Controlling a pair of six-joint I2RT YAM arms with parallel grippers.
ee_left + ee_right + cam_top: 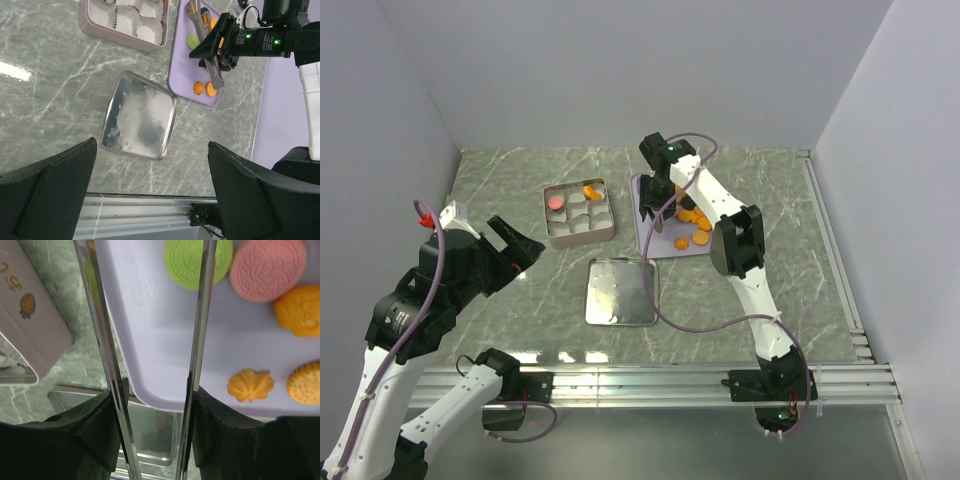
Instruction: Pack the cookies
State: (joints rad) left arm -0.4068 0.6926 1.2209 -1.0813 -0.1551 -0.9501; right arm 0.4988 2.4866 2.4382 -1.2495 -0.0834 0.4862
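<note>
My right gripper is clamped on a pair of tongs, two thin, shiny metal blades standing apart over the tray, a smooth lavender rectangle with rounded corners. From my right wrist I count five cookies lying loose on that tray. There is one green cookie at 12 o'clock, round and stamped, and one pink cookie at 1 o'clock, round with a ridged rim. Three orange cookies lie from 3 to 4 o'clock: one flower-shaped, one a ridged disc, one lumpy. From above, more orange ones show there, too small to count. Two more sit in the tin, a square box with pale pink walls lined with white pleated paper cups, at the tray's 9 o'clock. These are another pink cookie and an orange one. The lid, a bright metal square, lies at the tin's 5 o'clock. My left gripper is spread wide, holding nothing, at the lid's 9 o'clock over the veined grey-green table.
</note>
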